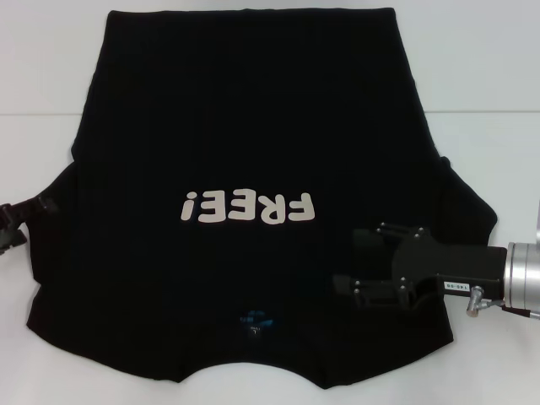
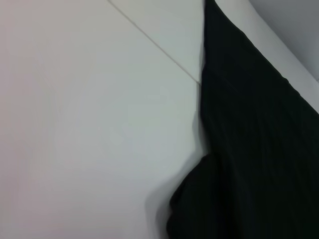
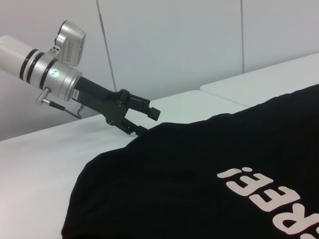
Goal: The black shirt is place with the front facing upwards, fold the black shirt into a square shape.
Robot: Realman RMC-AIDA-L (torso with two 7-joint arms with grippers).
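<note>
lying flat on the white table (image 1: 489, 67), front up: the black shirt (image 1: 253, 126).
right gripper (image 1: 348, 260) hovers spread over its right sleeve side; left gripper (image 3: 147, 121) at the left sleeve edge, fingers apart, possibly touching cloth.

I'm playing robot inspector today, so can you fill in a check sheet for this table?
Surface: white table, seam line across it.
Job's things: big black cloth T-shirt with white FREE! lettering, spread flat, front up, unfolded.
Clutter: nothing seen.
Grippers: left gripper open at shirt's left edge; right gripper open over shirt's right side.
Cables: thin wire at left wrist.
Surroundings: pale wall panels.
</note>
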